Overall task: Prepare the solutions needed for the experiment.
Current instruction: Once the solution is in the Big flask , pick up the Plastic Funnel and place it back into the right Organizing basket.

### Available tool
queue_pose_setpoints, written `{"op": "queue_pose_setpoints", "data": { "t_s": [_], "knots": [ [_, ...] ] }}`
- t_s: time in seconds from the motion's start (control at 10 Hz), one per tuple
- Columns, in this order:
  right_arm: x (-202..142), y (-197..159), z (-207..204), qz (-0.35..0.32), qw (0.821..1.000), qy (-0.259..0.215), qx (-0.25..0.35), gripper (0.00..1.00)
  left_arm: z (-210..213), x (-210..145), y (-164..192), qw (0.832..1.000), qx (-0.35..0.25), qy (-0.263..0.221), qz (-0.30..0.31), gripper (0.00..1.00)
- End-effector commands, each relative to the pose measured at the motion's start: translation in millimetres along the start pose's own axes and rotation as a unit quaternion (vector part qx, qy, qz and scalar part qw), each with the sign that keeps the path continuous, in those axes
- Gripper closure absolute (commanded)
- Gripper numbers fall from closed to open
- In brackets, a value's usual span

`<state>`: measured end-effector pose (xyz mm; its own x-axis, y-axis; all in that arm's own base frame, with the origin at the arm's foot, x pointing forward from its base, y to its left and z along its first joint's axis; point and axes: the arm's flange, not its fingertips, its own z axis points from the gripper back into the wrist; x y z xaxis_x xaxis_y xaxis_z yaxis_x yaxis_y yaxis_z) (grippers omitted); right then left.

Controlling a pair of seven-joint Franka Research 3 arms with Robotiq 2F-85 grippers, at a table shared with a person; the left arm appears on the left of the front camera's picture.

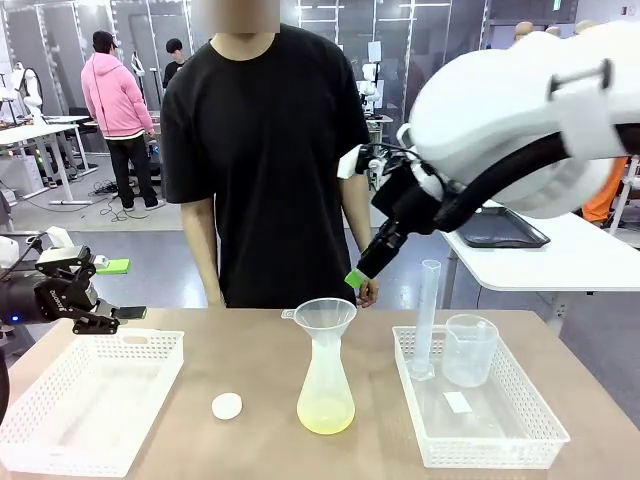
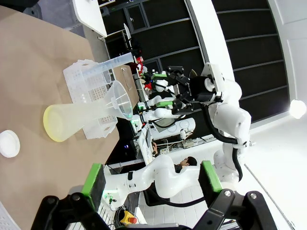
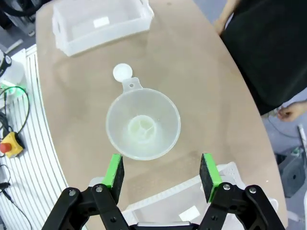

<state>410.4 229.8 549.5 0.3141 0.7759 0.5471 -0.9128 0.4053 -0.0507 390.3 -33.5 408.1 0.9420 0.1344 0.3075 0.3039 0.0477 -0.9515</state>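
- Far left, left wrist view: the left gripper [image 2: 152, 178] has its jaws fully apart. Nothing sits between the green pads [image 2: 93, 184], and they touch nothing.
- Lower left, front view: a white basket [image 1: 150, 345] stands on the table [image 1: 260, 360]. Just right of it lies a small white cap [image 1: 227, 405], off the flask.
- Centre: the flask [image 1: 325, 375] stands upright with a funnel [image 1: 325, 315] seated in its neck. The solution [image 1: 325, 413], pale yellow, lies as a shallow layer in the bottom of the flask.
- Progress, as I judge it: at least one pour into the flask is done. Left to do: any further additions, lifting off the funnel, and fitting the cap.
- Right of centre: the right gripper [image 3: 162, 175] hangs above the funnel, slightly to its right in the front view. Its jaws are apart, about as wide as the funnel mouth. It holds nothing and touches nothing.
- Lower right: a second basket [image 1: 530, 420] holds a tall measuring cylinder [image 1: 428, 320] and a beaker [image 1: 470, 350], both upright. I see no liquid in either.
- Far side, upper centre: a person [image 1: 265, 150] stands at the table edge, hands low.
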Motion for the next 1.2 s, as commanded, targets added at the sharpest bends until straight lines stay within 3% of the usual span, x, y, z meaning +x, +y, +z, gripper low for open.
{"op": "queue_pose_setpoints", "data": {
  "t_s": [0.0, 0.4, 0.9, 1.1],
  "knots": [
    [24, -8, -7, -0.036, 0.998, 0.055, 0.012, 0.2, 1, 0, -2, 1.0, -0.005, 0.004, 0.001, 0.0],
    [41, -20, -23, -0.071, 0.989, 0.116, 0.048, 0.2, 1, 0, -2, 1.0, -0.005, 0.004, 0.001, 0.0],
    [28, -15, -23, -0.057, 0.992, 0.103, 0.04, 0.2, 1, 0, -2, 1.0, -0.005, 0.004, 0.001, 0.0],
    [39, -22, -30, -0.068, 0.988, 0.121, 0.071, 0.2, 1, 0, -2, 1.0, -0.005, 0.004, 0.001, 0.0]
  ]
}}
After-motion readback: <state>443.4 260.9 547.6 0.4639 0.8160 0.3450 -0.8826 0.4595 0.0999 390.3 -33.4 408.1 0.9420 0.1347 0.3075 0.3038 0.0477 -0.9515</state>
